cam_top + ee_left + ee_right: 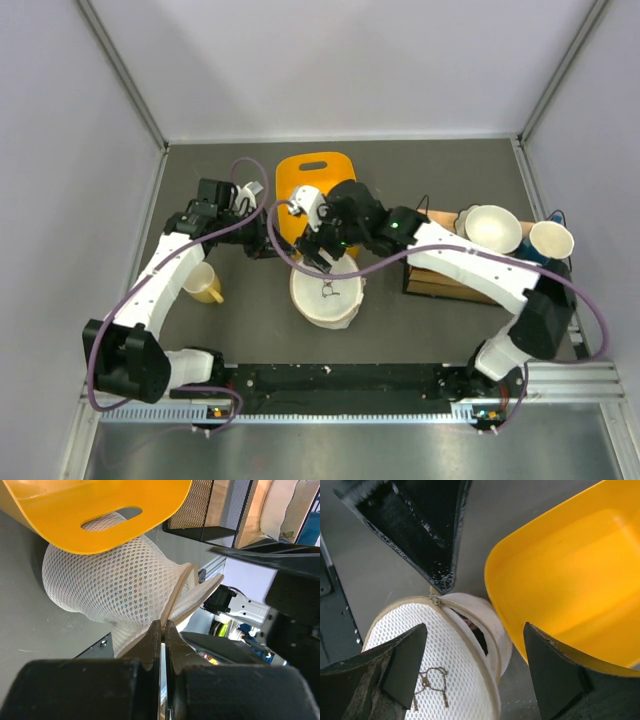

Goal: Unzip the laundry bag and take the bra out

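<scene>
My left gripper (161,626) clenched on tan zip rim (175,592) of laundry bag (110,580), right at fingertips. My right gripper (474,630) spread wide, empty, hovering over bag's flat face; zip pull (436,600) just ahead of fingers, dark gap in zip beside it. Mesh likely light, floppy, slumps if tugged; rim firmer, so hold rim, pinch pull. Beyond, yellow tub (570,555) hard by bag's far side; contact unclear.

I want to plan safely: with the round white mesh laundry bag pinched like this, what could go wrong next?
The left gripper pinches only the thin tan zip rim of the white mesh laundry bag; it may slip. The open right gripper hangs close to the yellow plastic tub and could knock it.
</scene>
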